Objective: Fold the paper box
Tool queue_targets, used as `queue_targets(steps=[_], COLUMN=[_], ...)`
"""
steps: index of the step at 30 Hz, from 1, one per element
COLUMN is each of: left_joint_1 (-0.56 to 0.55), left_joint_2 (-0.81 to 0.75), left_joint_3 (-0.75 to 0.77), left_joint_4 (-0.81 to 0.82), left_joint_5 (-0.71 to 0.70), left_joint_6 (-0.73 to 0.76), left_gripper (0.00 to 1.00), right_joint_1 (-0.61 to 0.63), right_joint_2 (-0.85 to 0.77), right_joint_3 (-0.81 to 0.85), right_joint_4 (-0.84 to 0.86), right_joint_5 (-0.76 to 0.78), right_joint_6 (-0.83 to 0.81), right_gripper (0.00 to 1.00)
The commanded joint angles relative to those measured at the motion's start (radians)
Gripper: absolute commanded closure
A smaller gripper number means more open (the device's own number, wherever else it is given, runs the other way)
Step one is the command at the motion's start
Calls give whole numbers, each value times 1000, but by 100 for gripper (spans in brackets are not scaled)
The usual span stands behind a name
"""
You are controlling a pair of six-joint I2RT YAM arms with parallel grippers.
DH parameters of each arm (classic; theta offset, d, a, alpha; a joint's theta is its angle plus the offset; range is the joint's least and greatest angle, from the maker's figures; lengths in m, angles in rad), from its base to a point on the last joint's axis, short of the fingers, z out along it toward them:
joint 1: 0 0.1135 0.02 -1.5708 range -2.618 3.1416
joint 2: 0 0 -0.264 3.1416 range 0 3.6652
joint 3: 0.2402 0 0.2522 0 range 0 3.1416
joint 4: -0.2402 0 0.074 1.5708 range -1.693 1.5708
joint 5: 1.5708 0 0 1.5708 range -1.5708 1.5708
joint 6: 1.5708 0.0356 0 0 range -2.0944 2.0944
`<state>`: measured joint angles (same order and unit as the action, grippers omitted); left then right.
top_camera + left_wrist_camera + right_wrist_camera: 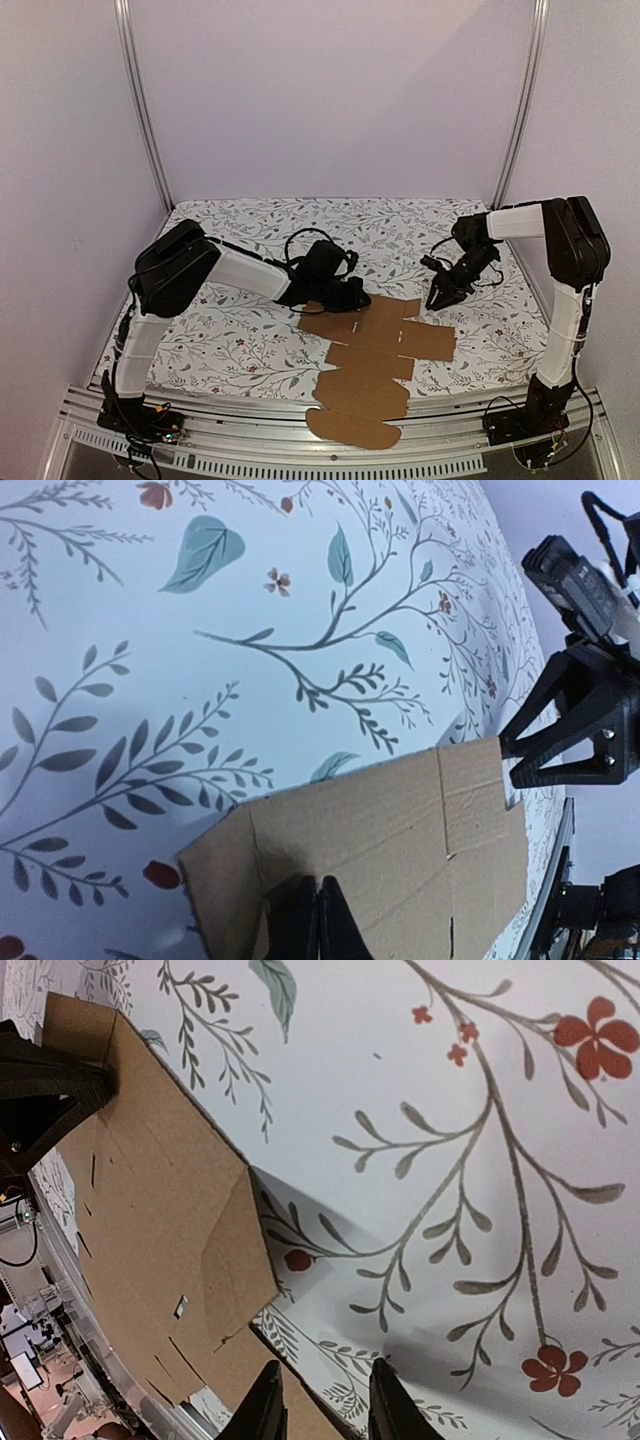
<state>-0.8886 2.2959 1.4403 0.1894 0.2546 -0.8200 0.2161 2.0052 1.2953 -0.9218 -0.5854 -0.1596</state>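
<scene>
The paper box (375, 350) lies flat as a brown die-cut sheet in the middle of the floral table, and its near rounded flap reaches over the front rail. My left gripper (352, 298) is at the sheet's far left flap. In the left wrist view its fingers (318, 920) are pressed together, tips down on the cardboard (400, 830), with nothing between them. My right gripper (437, 300) hovers at the sheet's far right corner. Its two fingers (325, 1405) stand apart, and the edge of the cardboard (150, 1210) runs below the gap.
The floral cloth (250, 330) covers the table. A metal rail (250, 412) runs along the front edge. White walls and upright posts (145, 110) close in the back and sides. From each wrist view the other gripper shows: the right one (580, 730) and the left one (40, 1090).
</scene>
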Motion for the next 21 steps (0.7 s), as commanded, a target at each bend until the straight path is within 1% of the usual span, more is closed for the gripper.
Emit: queue_targets(steps=[1,5,11,21], left_joint_1=[2,2,2,3], left_joint_2=[56,75,80,95], left_joint_3=[21,24,15,4], left_joint_4=[-49,-84,-102,-90], left_joint_5=[13,17,15,26], left_joint_6=[-5,4,19,26], left_gripper=[98,98,99,100], right_joint_1=[39,68,108,153], right_joint_2=[33,49,58,147], right_joint_3=[25,53,106,191], right_joint_4=[-3,-3,3,6], right_joint_5=[-1,-30,-51,-28], right_joint_6=[-9,-4,0,26], right_gripper=[74,76,83,85])
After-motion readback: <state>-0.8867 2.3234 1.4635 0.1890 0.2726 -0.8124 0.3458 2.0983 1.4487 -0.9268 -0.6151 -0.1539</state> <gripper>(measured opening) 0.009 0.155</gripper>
